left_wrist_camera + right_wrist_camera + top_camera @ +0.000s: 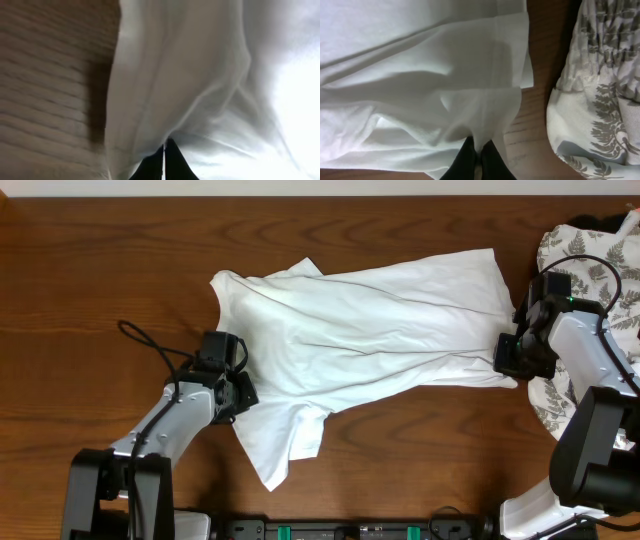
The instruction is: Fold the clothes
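Shirt [370,330] lies lengthwise across the desk [100,280], left claw [164,156] clamped on its sleeve end, right claw [477,156] clamped on its hem.

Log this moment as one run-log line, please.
T-shirt: spread, unfolded | left end effector: shut on T-shirt | right end effector: shut on T-shirt hem | fern cloth: far right

Overhead cam looks straight down, far enough that I get whole table [100,300]. Left wrist cam: super close, facing T-shirt [200,75] edge plus wood. Right wrist cam: equally close, shares shirt hem and fern-print cloth [600,100] with overhead.
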{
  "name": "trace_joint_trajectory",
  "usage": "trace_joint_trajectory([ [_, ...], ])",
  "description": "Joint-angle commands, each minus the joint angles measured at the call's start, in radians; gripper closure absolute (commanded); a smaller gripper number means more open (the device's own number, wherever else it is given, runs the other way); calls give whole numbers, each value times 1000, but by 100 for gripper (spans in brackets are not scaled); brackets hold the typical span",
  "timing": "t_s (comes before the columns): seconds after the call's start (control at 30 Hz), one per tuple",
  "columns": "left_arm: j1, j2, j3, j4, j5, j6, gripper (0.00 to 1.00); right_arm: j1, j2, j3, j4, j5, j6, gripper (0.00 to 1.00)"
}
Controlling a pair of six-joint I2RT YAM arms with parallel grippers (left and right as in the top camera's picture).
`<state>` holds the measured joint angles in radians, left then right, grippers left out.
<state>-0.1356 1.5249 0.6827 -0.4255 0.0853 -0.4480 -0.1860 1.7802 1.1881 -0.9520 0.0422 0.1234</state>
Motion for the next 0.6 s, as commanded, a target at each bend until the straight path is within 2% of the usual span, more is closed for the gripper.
trace_joint_trajectory([
  [0.0, 6, 48, -24, -6, -156, 10, 94, 4, -11, -6, 4, 3, 3, 79],
  [0.27, 6, 48, -24, 5, -282, 12, 94, 4, -11, -6, 6, 2, 3, 78],
  [0.57, 8, 48, -24, 35, -293, 67, 94, 4, -11, -6, 11, -34, 3, 79],
])
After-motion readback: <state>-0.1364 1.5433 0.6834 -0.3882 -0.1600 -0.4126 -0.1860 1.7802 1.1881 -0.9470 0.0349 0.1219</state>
